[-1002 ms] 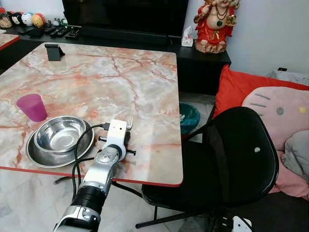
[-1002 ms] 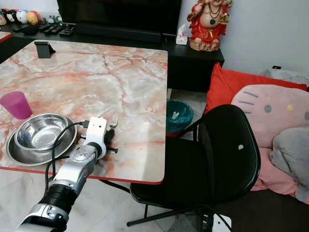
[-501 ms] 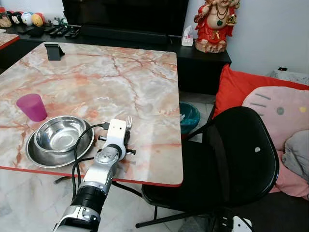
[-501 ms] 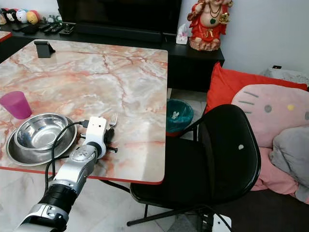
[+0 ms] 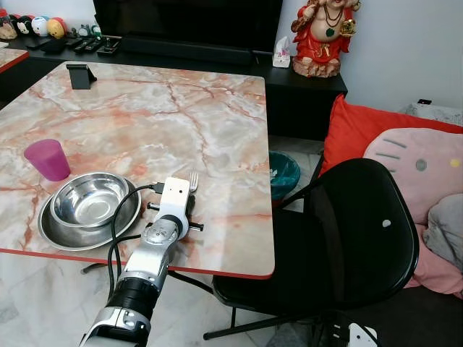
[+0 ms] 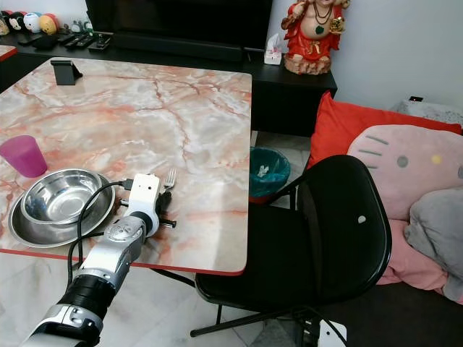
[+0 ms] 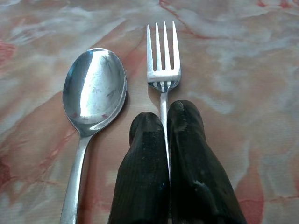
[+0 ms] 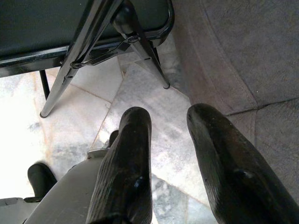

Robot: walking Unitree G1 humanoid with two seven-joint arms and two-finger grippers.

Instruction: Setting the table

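My left gripper (image 7: 164,122) is shut on the handle of a steel fork (image 7: 162,60), which lies flat on the marble table (image 5: 181,123) with its tines pointing away. Right beside the fork lies a steel spoon (image 7: 93,93). In the left eye view the left arm reaches over the table's near edge, and the fork (image 5: 193,181) peeks out past the wrist. To the arm's left a steel bowl (image 5: 90,200) sits in a steel plate (image 5: 54,233), with a purple cup (image 5: 48,160) behind them. My right gripper (image 8: 168,123) hangs open above the floor, beside the chair's legs.
A black chair (image 5: 340,246) stands at the table's right side. Behind it lie red and pink cushions (image 5: 405,155). A teal bin (image 5: 283,173) sits on the floor past the table's corner. A black phone stand (image 5: 79,76) is at the table's far left.
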